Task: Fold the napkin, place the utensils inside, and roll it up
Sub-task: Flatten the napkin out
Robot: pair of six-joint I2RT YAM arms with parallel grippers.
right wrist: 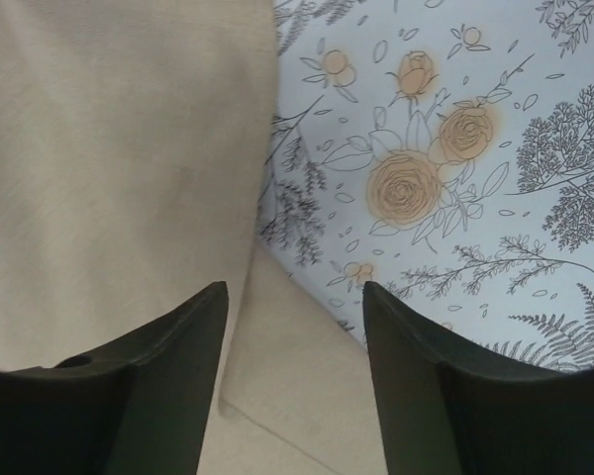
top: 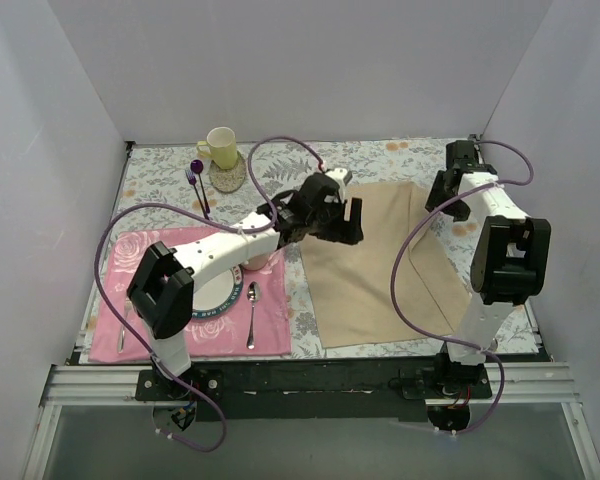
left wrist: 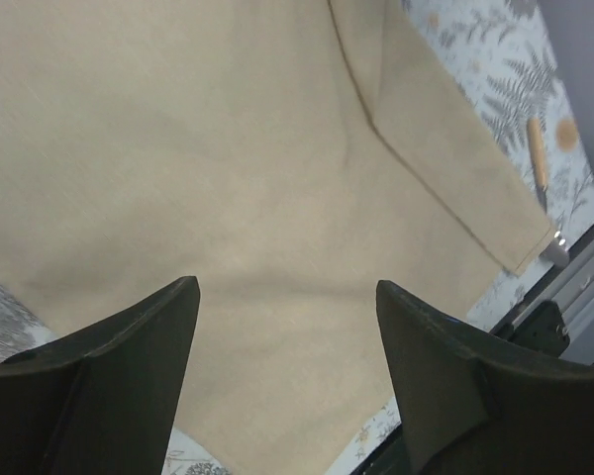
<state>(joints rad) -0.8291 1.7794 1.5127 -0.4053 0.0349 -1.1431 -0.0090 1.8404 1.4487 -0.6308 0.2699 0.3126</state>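
Bright, even light; soft shadows

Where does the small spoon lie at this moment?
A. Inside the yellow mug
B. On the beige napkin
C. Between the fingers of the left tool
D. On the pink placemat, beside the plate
D: in the top view the spoon lies flat on the pink placemat, just beside the plate and well apart from the napkin.
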